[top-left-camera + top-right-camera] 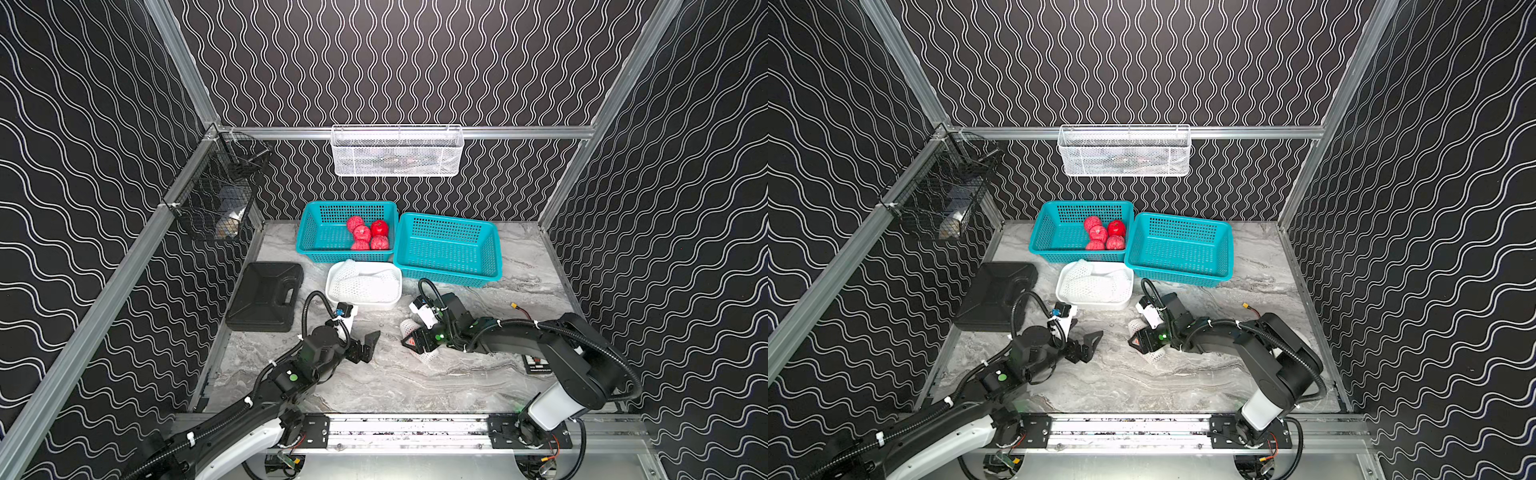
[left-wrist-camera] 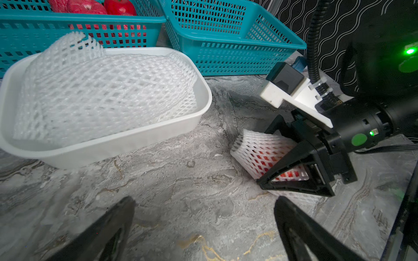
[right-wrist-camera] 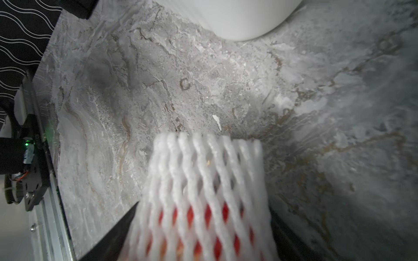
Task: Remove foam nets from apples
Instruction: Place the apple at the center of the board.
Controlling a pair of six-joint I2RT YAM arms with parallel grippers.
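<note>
The right pincer is straddling a white foam mesh net that is wrapping a red apple. The netted fruit is lying on the grey marbled tabletop, just in front of the white plastic tub. Its black fingers are lying against the foam on either side; whether they are squeezing it, I cannot tell. The left pincer is hovering nearby, spread wide and holding nothing. Loose white foam nets are filling the tub, and red apples are sitting in the teal plastic basket behind it.
</note>
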